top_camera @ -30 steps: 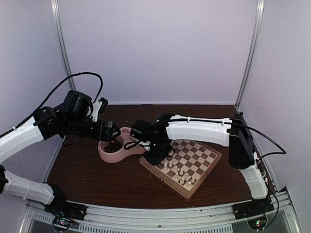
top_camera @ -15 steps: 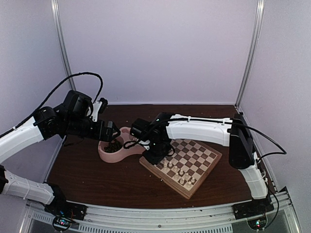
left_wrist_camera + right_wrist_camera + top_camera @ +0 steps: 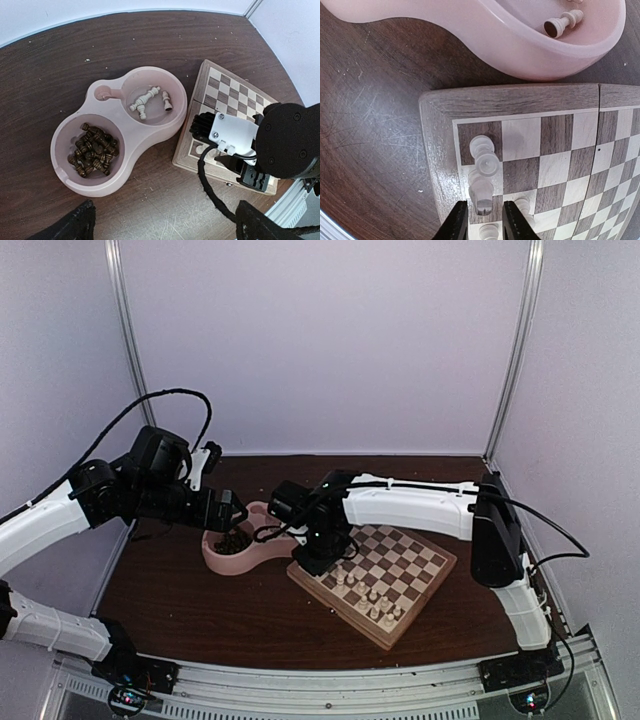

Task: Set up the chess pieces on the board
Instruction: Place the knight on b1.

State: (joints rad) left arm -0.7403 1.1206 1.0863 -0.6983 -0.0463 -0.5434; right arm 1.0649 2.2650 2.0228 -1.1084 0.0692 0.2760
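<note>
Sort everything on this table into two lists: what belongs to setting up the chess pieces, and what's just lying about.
Belongs to the job:
board
cream-white pieces on the board
cream-white pieces in the dish
dark brown pieces, heaped in the other bowl

Just lying about:
pink dish, only a holder
pale specks on the table

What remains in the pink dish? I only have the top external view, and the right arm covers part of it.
Observer: The left wrist view shows a few cream pieces lying in the pink dish bowl beside the board, and a heap of dark brown pieces in the other bowl.
Operator: Is the right end effector gripping anything?
Observer: No. The right wrist view shows it open, its fingertips either side of a cream piece standing next to the corner square.
</note>
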